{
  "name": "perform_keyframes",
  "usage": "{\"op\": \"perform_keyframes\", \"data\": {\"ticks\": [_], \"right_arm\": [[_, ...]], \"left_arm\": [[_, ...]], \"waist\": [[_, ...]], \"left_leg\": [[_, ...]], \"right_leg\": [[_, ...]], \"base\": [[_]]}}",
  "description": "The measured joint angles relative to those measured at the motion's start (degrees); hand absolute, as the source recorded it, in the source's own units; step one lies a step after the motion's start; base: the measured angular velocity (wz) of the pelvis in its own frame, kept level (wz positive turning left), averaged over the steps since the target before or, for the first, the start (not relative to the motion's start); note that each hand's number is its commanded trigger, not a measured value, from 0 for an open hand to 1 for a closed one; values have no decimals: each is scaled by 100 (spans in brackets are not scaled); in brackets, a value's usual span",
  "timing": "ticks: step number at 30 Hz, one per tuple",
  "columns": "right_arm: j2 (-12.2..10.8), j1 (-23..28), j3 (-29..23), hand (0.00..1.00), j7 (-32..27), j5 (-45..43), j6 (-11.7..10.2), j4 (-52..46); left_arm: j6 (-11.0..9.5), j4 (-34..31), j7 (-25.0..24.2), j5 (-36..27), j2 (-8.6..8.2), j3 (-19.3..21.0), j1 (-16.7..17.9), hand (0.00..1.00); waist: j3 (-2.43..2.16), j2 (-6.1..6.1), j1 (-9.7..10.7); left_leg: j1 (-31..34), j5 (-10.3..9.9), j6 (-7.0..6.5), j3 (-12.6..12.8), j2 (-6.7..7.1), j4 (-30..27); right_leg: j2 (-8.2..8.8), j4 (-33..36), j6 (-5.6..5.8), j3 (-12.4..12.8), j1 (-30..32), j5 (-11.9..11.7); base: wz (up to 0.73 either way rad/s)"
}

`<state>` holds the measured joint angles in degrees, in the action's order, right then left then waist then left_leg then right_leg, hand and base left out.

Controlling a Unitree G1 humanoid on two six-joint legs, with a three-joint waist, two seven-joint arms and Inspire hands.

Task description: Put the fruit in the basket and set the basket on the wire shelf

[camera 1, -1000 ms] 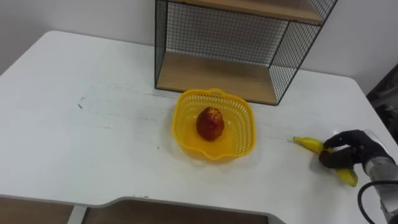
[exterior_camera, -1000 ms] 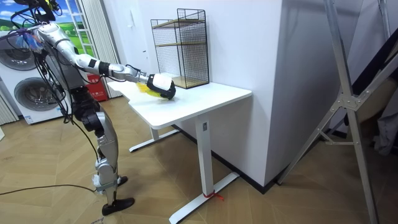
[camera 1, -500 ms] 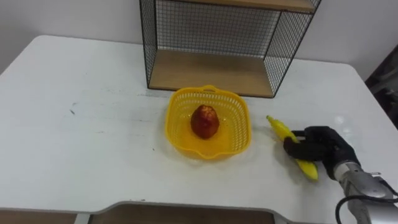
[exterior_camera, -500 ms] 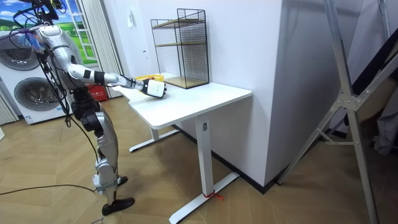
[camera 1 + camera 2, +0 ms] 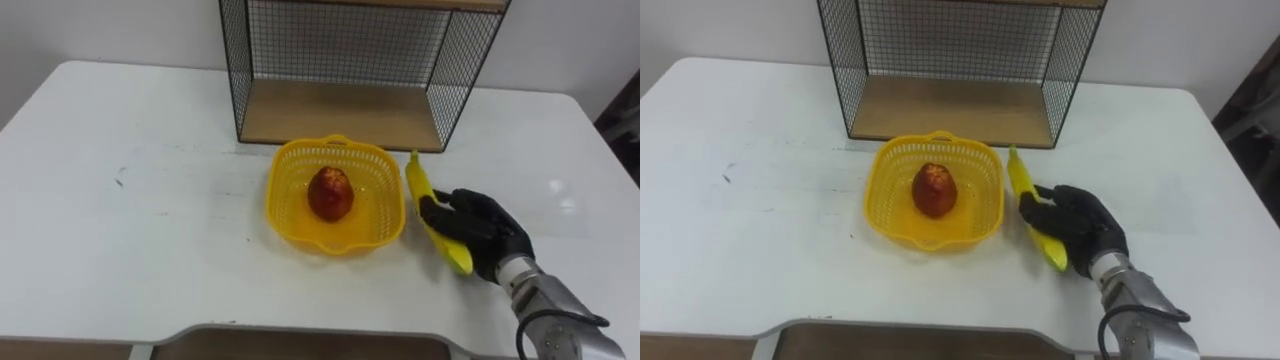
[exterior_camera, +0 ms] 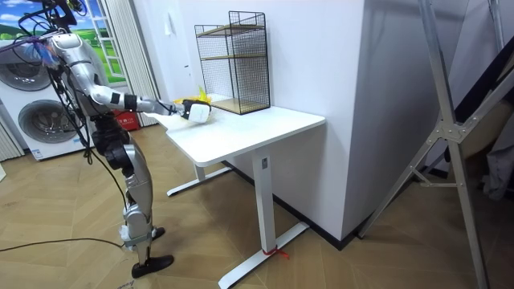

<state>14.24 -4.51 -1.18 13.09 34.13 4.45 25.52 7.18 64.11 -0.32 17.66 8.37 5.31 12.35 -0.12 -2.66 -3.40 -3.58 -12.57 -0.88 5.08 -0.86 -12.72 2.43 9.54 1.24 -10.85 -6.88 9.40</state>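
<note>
The room view shows the robot standing at the end of the table (image 6: 241,128) on the room view's left, one arm stretched towards the wire shelf (image 6: 234,60). The eye views show the right hand (image 5: 480,228) close up, its dark fingers (image 5: 441,209) curled round the middle of the banana (image 5: 418,182), just right of the yellow basket (image 5: 283,170) holding a red fruit (image 5: 331,193). Both banana tips poke out past the fingers, and I cannot tell whether it touches the table.

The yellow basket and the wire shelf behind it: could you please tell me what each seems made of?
Yellow basket: likely moulded plastic, glossy, with a regular lattice of holes. Wire shelf: thin black mesh and frame, probably painted metal; its floor board looks like pale wood or laminate.
</note>
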Motion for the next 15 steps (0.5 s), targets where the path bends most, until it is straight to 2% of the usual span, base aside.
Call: {"op": "perform_keyframes", "data": {"ticks": [4, 10, 15], "right_arm": [[-58, 1, 0, 100, -7, 299, -6, -185], [-59, 3, -4, 100, -140, 456, -14, -443], [-59, 3, -4, 100, -199, 486, -15, -573]], "left_arm": [[-14, -10, 18, 0, -89, 1, 51, 0], [-12, -28, 34, 0, -90, 4, 156, 0], [-12, -28, 150, -1, -90, 5, 243, 0]], "waist": [[-27, 11, -1], [-51, 68, 0], [-52, 62, 14]], "left_leg": [[-8, 0, 0, 13, 0, -3], [-6, 0, 0, 28, -3, -2], [-9, 0, 0, 23, -1, 1]], "right_leg": [[1, 1, 0, -3, -4, 0], [1, 2, 0, 8, 3, 0], [2, -3, 0, 1, -4, 0]], "base": [[0], [0], [0]]}}
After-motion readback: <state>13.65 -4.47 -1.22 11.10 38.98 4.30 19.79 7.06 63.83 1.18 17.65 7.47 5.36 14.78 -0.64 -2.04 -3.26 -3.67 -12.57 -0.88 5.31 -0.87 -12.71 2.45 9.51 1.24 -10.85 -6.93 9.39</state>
